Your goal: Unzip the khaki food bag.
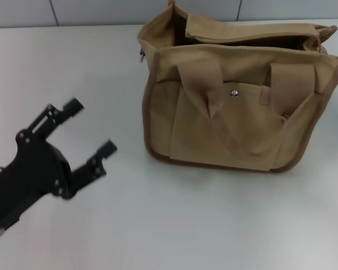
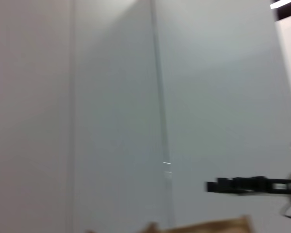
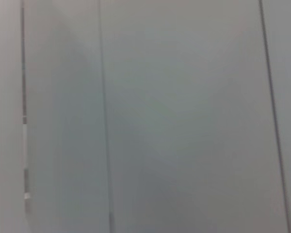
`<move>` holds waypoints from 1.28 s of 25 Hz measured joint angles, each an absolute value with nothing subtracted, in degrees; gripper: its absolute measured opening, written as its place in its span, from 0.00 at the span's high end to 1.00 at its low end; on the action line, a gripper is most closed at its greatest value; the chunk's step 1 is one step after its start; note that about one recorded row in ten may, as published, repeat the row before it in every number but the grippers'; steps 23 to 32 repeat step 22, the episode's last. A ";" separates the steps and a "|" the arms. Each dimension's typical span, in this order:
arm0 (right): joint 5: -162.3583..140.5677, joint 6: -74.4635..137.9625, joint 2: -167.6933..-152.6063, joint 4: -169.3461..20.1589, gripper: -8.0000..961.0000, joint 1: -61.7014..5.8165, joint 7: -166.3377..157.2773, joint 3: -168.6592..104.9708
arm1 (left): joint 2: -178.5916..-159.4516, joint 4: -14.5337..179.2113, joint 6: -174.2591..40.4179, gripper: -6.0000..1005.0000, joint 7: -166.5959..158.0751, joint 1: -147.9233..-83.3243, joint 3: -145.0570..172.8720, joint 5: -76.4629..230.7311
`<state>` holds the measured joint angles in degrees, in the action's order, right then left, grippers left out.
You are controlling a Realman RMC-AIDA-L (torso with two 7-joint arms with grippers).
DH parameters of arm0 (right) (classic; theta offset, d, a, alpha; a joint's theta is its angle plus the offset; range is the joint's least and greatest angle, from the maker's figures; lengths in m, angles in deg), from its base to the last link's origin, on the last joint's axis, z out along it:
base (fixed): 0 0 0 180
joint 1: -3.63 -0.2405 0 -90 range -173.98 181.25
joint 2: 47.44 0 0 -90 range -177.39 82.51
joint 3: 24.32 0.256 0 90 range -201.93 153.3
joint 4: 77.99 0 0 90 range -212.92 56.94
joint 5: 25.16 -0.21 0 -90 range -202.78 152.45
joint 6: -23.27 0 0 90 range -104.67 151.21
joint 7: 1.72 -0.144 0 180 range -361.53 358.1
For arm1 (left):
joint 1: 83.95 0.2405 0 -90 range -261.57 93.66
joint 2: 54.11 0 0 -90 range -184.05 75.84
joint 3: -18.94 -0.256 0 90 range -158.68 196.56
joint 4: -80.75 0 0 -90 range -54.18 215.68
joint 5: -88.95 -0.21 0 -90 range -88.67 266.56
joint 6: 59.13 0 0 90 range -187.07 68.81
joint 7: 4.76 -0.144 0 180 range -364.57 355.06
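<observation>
**Left gripper spread wide beside the opened khaki bag**

Nearest the head camera, the left gripper was seen low on the robot's left, above the white table. Its two black fingers were spread wide apart and nothing was held between them. They were pointed toward the khaki food bag, from which they were kept well apart.

The bag was stood upright on the table, toward the far right of the head view, close to the tiled wall. Tan canvas with darker brown trim was shown, with a front pocket closed by a silver snap. One wide webbing handle was draped down over the pocket. The top was seen gaping open, with a dark interior whose contents could not be made out.

The right gripper was seen only at the right edge of the left wrist view.
</observation>
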<state>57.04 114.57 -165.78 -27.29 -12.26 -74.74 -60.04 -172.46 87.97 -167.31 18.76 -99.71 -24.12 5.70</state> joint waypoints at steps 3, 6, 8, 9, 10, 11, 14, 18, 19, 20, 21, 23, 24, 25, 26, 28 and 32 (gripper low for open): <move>60.25 122.55 -164.67 -27.48 0.42 -10.34 -75.73 -60.60 | -172.39 90.70 -167.80 0.32 21.82 -99.23 -28.70 3.20; 65.01 129.51 -163.99 -27.56 0.30 -9.56 -75.55 -60.87 | -172.34 91.20 -166.61 0.21 22.39 -99.53 -31.20 2.54; 71.32 135.31 -163.76 -27.65 0.21 -9.36 -73.38 -60.80 | -172.34 91.63 -165.05 0.17 22.59 -99.95 -33.46 1.75; 74.77 137.34 -163.77 -27.89 0.17 -9.35 -71.63 -60.70 | -172.35 91.95 -164.19 0.17 22.85 -100.35 -34.61 1.20; 79.40 138.49 -164.06 -28.91 0.12 -9.32 -68.47 -60.53 | -172.40 92.20 -163.07 0.17 23.42 -100.80 -35.62 0.48; 81.13 138.55 -164.30 -29.74 0.12 -9.35 -67.08 -60.50 | -172.44 92.35 -162.27 0.17 23.93 -101.20 -36.26 -0.04; 83.24 138.20 -164.67 -31.70 0.12 -9.51 -64.37 -60.42 | -172.56 92.55 -159.60 0.17 25.50 -102.24 -36.91 -1.12; 84.08 137.10 -164.96 -35.38 0.12 -9.70 -60.02 -60.62 | -172.64 92.65 -158.02 0.17 26.08 -102.81 -36.94 -1.56; 84.08 137.10 -164.96 -35.38 0.12 -9.70 -60.02 -60.62 | -172.67 92.66 -158.01 0.17 26.10 -102.82 -36.95 -1.56; 84.12 137.03 -165.12 -36.08 0.12 -9.78 -59.45 -60.55 | -172.69 92.65 -157.99 0.17 26.10 -102.82 -36.96 -1.57; 84.12 137.03 -165.12 -36.08 0.12 -9.78 -59.45 -60.55 | -172.69 92.65 -157.99 0.17 26.10 -102.82 -36.96 -1.57; 84.14 137.01 -165.26 -36.29 0.12 -9.81 -59.22 -60.48 | -172.69 92.63 -157.95 0.17 26.10 -102.83 -36.96 -1.57; 84.14 137.01 -165.26 -36.29 0.12 -9.81 -59.22 -60.48 | -172.69 92.63 -157.95 0.17 26.10 -102.83 -36.96 -1.57; 84.14 137.01 -165.26 -36.29 0.12 -9.81 -59.22 -60.48 | -172.69 92.63 -157.95 0.17 26.10 -102.83 -36.96 -1.57; 84.14 137.01 -165.26 -36.29 0.12 -9.81 -59.22 -60.48 | -172.69 92.63 -157.95 0.17 26.10 -102.83 -36.96 -1.57; 84.14 137.01 -165.26 -36.29 0.12 -9.81 -59.22 -60.48 | -172.69 92.63 -157.95 0.17 26.10 -102.83 -36.96 -1.57; 84.14 137.01 -165.26 -36.29 0.12 -9.81 -59.22 -60.48 | -172.69 92.63 -157.95 0.17 26.10 -102.83 -36.96 -1.57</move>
